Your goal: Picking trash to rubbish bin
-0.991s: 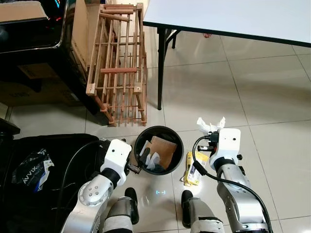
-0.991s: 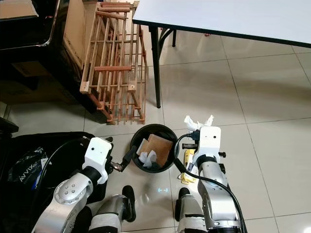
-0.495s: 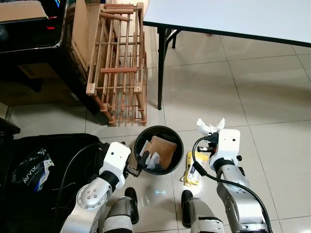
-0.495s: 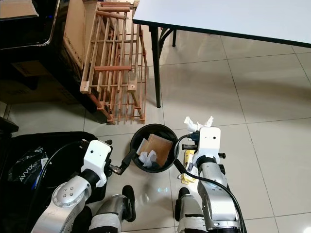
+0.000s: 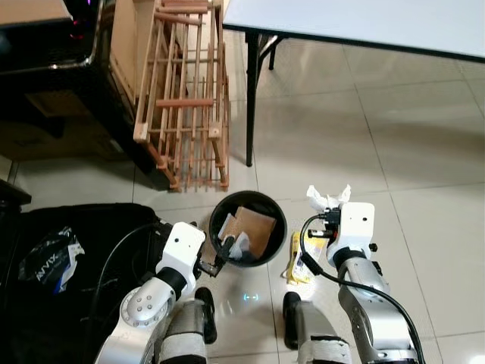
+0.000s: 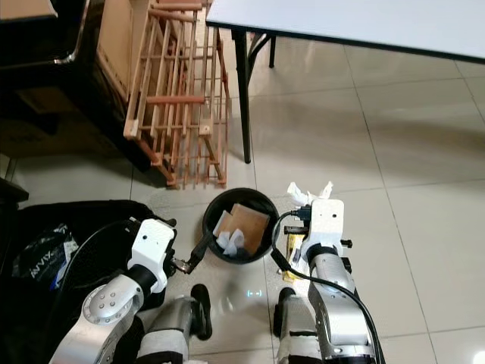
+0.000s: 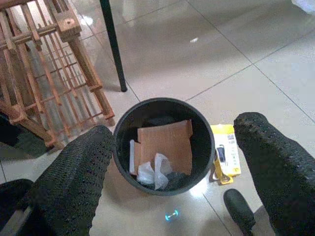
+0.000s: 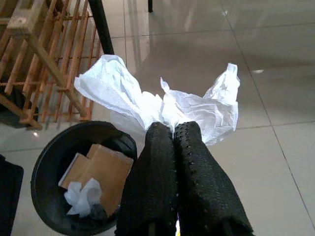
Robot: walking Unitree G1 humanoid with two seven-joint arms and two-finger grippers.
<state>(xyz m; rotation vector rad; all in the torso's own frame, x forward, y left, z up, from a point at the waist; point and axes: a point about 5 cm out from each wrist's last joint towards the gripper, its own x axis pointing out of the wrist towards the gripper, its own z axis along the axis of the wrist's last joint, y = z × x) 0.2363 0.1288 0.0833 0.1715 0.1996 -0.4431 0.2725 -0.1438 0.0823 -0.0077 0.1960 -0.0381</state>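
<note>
Right wrist view puts my right gripper (image 8: pixel 172 129) in plain sight: its two knobbly black fingers (image 8: pixel 150 167) are pressed tight together, pinching a crumpled white tissue (image 8: pixel 157 101) that fans out thin and creased on both sides of the tips. I hold it above the tiled floor (image 5: pixel 394 152), just right of the rubbish bin (image 5: pixel 217 214) and a little farther out than its rim.

My left gripper (image 7: pixel 172 152) has its fingers spread wide apart with nothing between them. It hovers at the near-left side of the bin, and across the gap I look straight down into it.

The bin is round, black and smooth-walled. Inside lie a flat piece of brown cardboard (image 7: pixel 165 145) and some scrunched white paper (image 7: pixel 153 169). Beside the bin on its right, on the glossy beige tiles, lies a flat yellow packet (image 7: pixel 225 156) with a clear window.

Farther off stand a slatted wooden rack (image 5: pixel 186 98) leaning on the left, and a white-topped table (image 5: pixel 364 23) on thin black legs. A black bag (image 5: pixel 91 250) lies at my near left, with a crinkly dark plastic wrapper (image 5: pixel 51 256) on it.
</note>
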